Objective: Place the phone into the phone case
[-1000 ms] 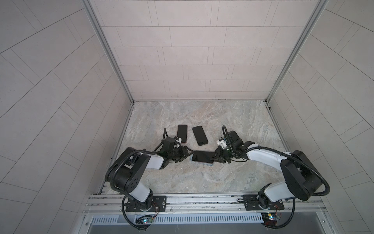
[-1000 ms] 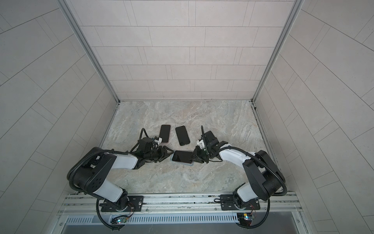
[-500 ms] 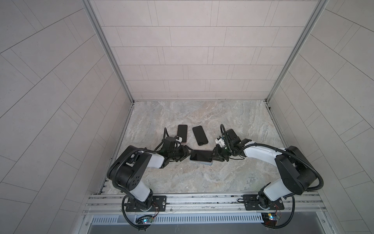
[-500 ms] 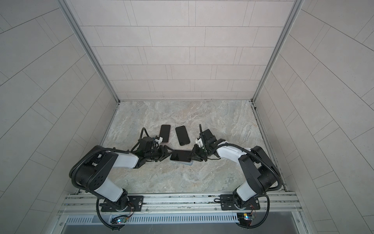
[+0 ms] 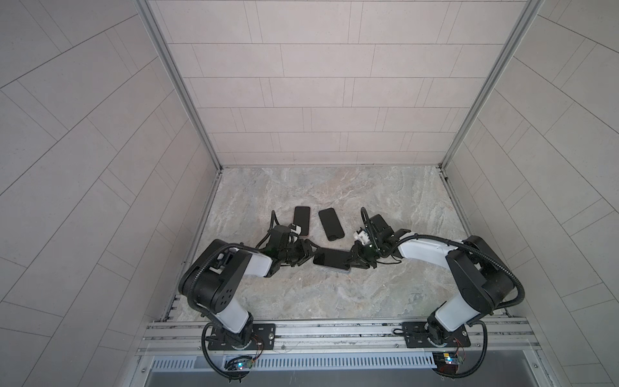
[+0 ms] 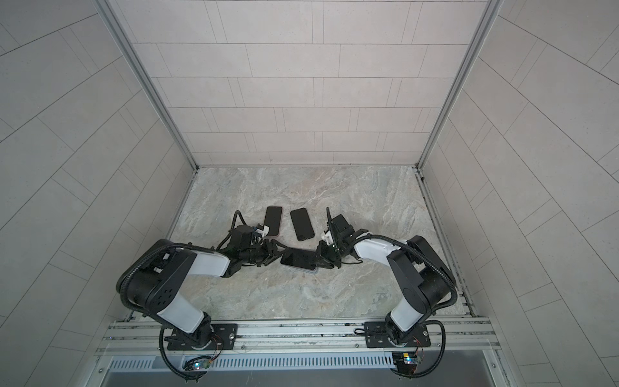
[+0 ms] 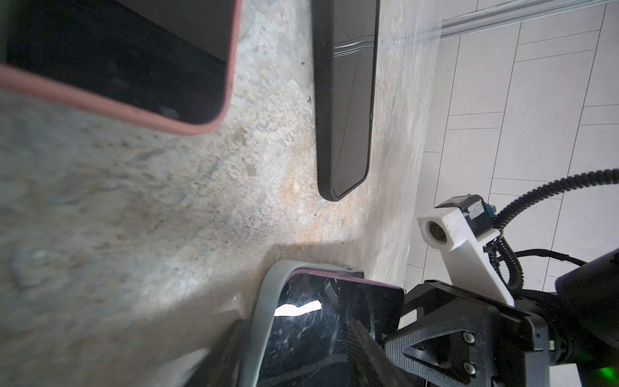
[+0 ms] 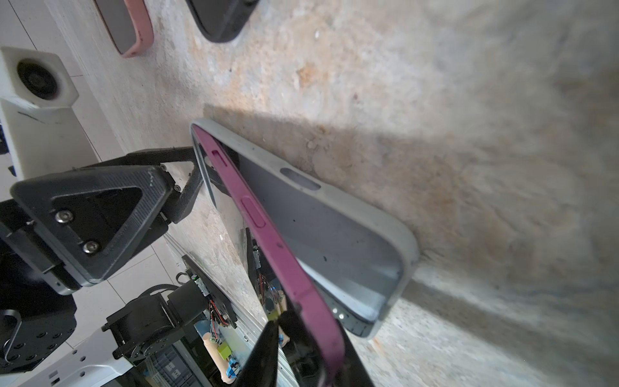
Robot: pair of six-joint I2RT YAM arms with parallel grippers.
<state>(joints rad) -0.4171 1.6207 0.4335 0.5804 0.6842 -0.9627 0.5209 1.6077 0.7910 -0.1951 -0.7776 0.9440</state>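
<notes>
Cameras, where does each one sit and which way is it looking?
Both top views: high above the front rail, looking down at the table; both arms show, left tool and right tool at the phone.
Left wrist: low on the left arm, facing the right tool and its camera across the phone.
Right wrist: low on the right arm, looking along the phone toward the left tool.
Shared: both wrist views see the grey case and pink-rimmed phone.
</notes>
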